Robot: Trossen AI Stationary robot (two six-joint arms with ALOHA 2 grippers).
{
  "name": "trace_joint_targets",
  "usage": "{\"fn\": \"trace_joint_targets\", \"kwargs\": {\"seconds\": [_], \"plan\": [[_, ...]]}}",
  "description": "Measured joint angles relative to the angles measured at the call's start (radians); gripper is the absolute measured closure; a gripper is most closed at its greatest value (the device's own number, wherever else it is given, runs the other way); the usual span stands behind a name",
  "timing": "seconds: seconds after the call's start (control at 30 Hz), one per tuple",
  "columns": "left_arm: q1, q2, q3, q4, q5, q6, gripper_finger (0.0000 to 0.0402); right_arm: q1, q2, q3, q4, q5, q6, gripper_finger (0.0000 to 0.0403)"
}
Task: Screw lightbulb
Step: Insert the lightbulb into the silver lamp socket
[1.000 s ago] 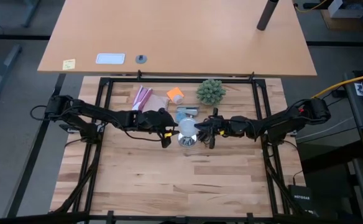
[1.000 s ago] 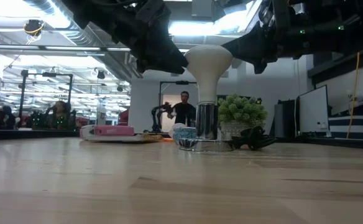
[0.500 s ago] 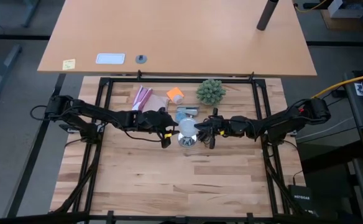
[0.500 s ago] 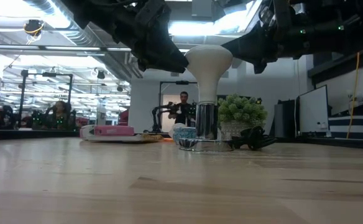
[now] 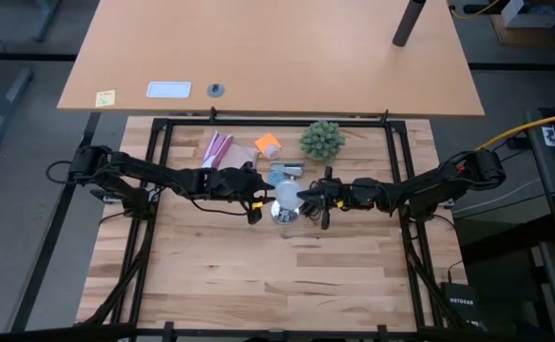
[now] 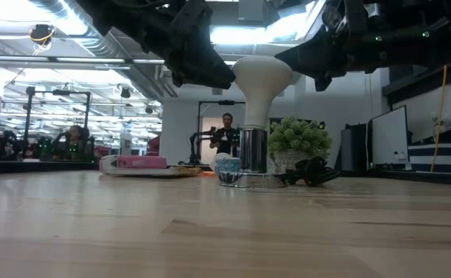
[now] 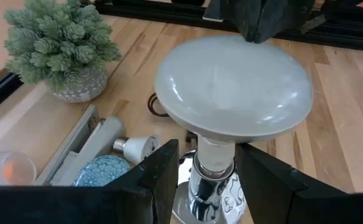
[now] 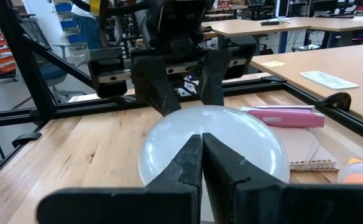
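The lightbulb (image 7: 231, 84), a frosted white globe on a narrower neck, stands in the shiny silver socket base (image 6: 252, 158) at the table's middle and leans slightly. My left gripper (image 7: 209, 180) comes from the table's left, open, with one finger on each side of the neck below the dome. My right gripper (image 8: 201, 140) comes from the table's right, shut, with its tips at the dome's edge. A black cord (image 6: 312, 171) runs off from the base. My left gripper's fingers (image 7: 160, 180) stand on either side of the bulb's neck (image 7: 214, 158), slanting down from the table's left; whether they touch it I cannot tell. My right gripper's shut fingertips (image 7: 262, 28) rest against the rim of the dome (image 7: 265, 53) on its right-hand side, nearly level.
Just behind the bulb lie a blue patterned ball (image 7: 104, 171), a small spare bulb (image 7: 135, 146) and a grey tray. A green spiky plant (image 5: 322, 140), an orange piece (image 5: 268, 144) and a pink packet (image 5: 218, 149) sit along the far edge. The near half of the tabletop is bare wood.
The socket base has slid a little toward the table's left while the dome has tipped slightly toward the right, so the bulb now leans. Both grippers have kept their places, the left one open and the right one shut.
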Motion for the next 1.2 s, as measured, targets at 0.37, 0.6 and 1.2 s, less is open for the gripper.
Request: {"fn": "trace_joint_targets", "kwargs": {"seconds": [0.37, 0.6, 1.2], "plan": [[-0.01, -0.003, 0.005, -0.042, 0.001, -0.071, 0.0251, 0.0, 0.003, 0.001, 0.014, 0.0, 0.0, 0.0386], [-0.024, -0.003, 0.006, -0.068, 0.005, -0.087, 0.0251, -0.003, 0.003, 0.001, 0.032, 0.001, -0.02, 0.0386], [-0.06, -0.003, 0.004, -0.084, 0.068, -0.118, 0.0251, -0.003, 0.002, 0.002, 0.033, 0.037, -0.021, 0.0386]]}}
